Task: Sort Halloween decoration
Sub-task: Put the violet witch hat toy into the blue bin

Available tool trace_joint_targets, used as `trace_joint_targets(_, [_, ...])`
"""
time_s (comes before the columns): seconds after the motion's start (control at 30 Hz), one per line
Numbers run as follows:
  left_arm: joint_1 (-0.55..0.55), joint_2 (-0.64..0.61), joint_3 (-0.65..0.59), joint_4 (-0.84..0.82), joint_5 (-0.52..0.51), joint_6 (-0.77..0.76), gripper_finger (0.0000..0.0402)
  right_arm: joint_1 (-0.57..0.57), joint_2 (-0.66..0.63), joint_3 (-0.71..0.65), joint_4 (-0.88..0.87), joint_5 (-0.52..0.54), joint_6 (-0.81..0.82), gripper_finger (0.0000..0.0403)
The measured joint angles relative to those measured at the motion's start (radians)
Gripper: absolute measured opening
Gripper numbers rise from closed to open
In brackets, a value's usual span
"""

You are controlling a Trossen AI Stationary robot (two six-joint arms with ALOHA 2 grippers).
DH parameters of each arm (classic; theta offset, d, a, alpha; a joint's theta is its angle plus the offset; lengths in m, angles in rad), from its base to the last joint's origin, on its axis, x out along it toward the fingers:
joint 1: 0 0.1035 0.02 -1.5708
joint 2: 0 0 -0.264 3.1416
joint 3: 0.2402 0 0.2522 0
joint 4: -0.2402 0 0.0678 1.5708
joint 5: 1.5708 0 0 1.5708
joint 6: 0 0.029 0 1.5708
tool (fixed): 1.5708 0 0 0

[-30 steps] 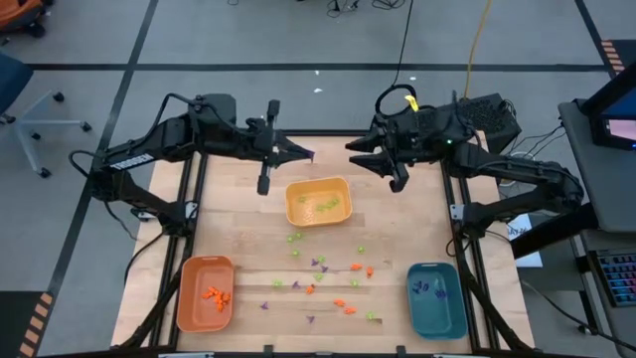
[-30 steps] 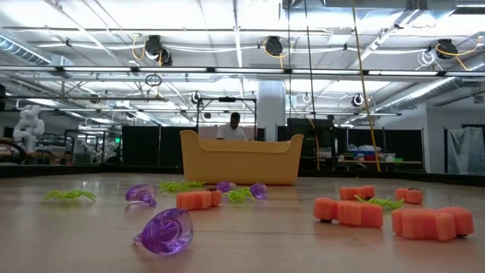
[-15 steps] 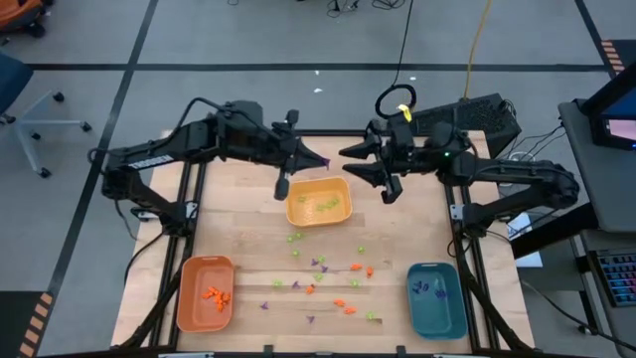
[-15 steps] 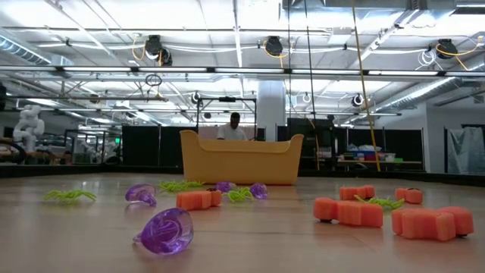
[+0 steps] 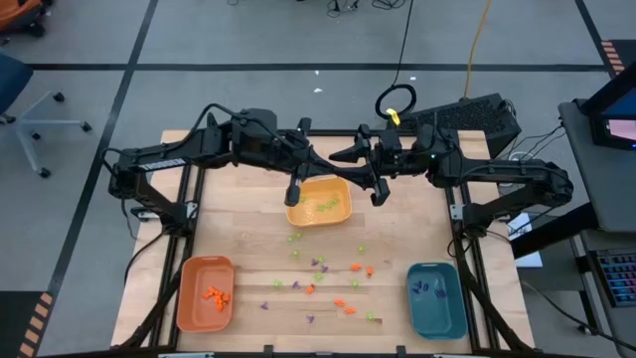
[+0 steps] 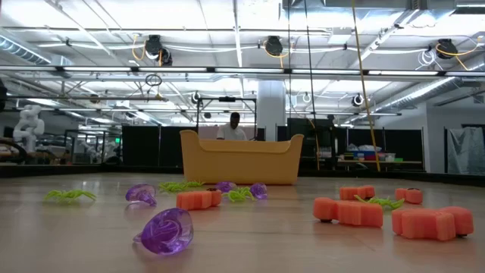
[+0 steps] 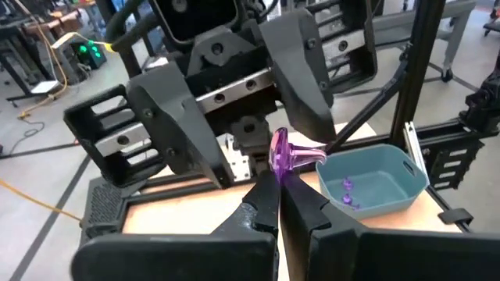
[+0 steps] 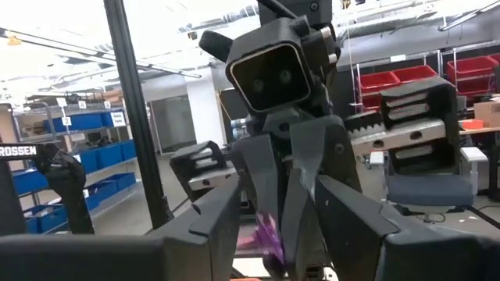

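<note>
The wooden table [image 5: 238, 249] carried three trays: a yellow tray [image 5: 319, 202] near the far edge in the middle, an orange tray [image 5: 205, 292] at the near left corner and a teal tray [image 5: 436, 298] at the near right corner. Above the far edge of the yellow tray the two dark arms met nose to nose.

The left gripper [image 5: 318, 169] was clamped together on a purple piece [image 7: 287, 152], a small cup-like shape that stuck out from its fingertips. The right gripper [image 5: 348, 164] faced it with its fingers apart, one on each side of the purple piece; I could not see if they touched it.

The other decoration pieces [image 5: 323, 273] lay loose on the table between the trays, orange, light green and purple mixed together. Some orange pieces [image 5: 215, 294] were in the orange tray, some green pieces [image 5: 324, 204] in the yellow tray and some purple pieces [image 5: 433, 289] in the teal tray.

In the low view, a purple ring-like piece [image 6: 165, 230] lay closest, with orange blocks [image 6: 348, 211] to the right.
</note>
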Motion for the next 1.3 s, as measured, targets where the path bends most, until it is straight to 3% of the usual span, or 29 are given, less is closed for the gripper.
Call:
trace_joint_targets(0.17, [0.001, -0.003, 0.0, 0.002, -0.011, 0.0, 0.0, 0.0, 0.0, 0.0, -0.016, 0.0, -0.023, 0.0121])
trace_joint_targets(0.53, [0.002, -0.002, 0.0, -0.004, -0.021, 0.001, 0.0, 0.0, -0.001, 0.0, -0.024, -0.004, -0.062, 0.0011])
trace_joint_targets(0.97, [0.002, -0.002, 0.0, -0.003, -0.028, -0.006, 0.0002, 0.0, -0.001, 0.0, -0.027, -0.003, -0.035, 0.0002])
trace_joint_targets(1.1, [0.006, -0.002, 0.0, -0.009, -0.04, -0.065, 0.0038, -0.001, 0.0, 0.0, -0.033, 0.0, -0.017, 0.0001])
trace_joint_targets(1.3, [0.007, -0.012, 0.0, -0.048, -0.047, -0.105, 0.0154, -0.001, -0.003, 0.0, -0.046, 0.0, 0.012, 0.0])
